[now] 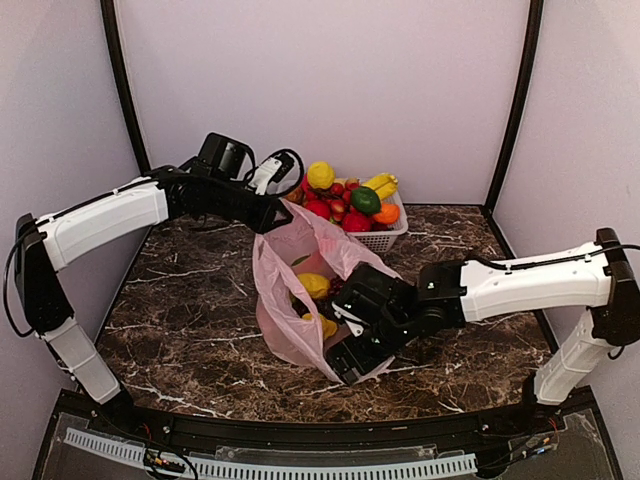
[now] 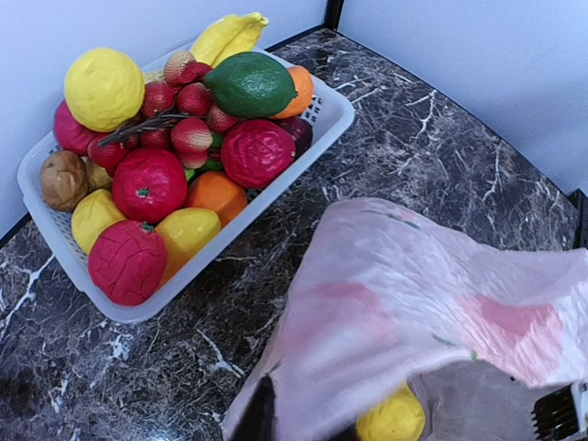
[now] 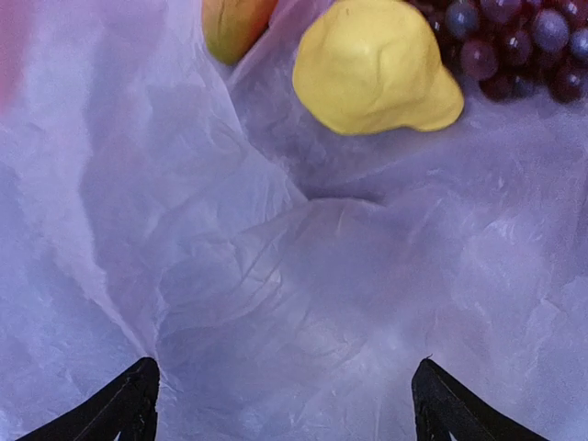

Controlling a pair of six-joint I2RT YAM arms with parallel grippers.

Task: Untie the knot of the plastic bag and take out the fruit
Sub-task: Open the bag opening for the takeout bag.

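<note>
Plastic bag [image 1: 278,310], pink and translucent, at mid-table just in front of the white basket [image 1: 385,240] heaped with fruit. We see its mouth open, with a yellow fruit [image 3: 372,69] and a grape bunch [image 3: 514,41] lying on the film inside. We note the left gripper [image 1: 278,213] pinching the bag's raised upper rim. The right gripper [image 3: 285,367] is at the bag's near side, fingers spread wide over crinkled film.
</note>
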